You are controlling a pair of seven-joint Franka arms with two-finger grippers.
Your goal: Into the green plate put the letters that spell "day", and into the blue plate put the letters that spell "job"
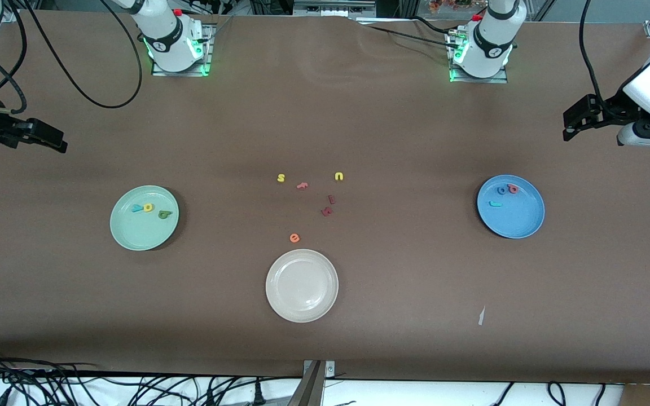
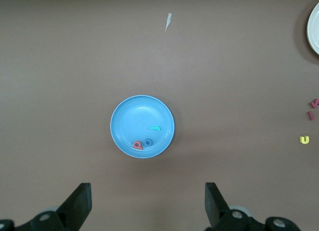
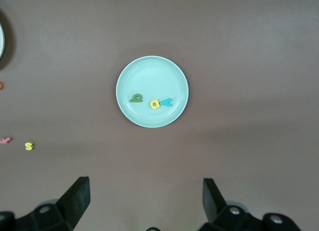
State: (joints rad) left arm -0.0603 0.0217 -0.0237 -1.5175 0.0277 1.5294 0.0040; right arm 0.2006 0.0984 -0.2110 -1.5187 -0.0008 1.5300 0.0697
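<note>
- Both grippers hang high and empty with fingers spread wide: left gripper (image 2: 147, 203) over bare table near the blue plate (image 1: 522, 223), right gripper (image 3: 144, 203) near the green plate (image 1: 133, 231); both arms wait, apparently done.
- Cream plate (image 1: 301, 285) sits bare, nearest the front camera.
- Green "d" (image 1: 165, 213), yellow "a" (image 1: 148, 207) and teal "y" (image 1: 137, 208) lie inside the green plate's rim.
- Teal "j" (image 1: 495, 203), blue "o" (image 1: 502, 190) and red "b" (image 1: 512, 189) lie in the blue plate.
- Leftover letters (image 1: 327, 211) cluster mid-table, with open room around.
</note>
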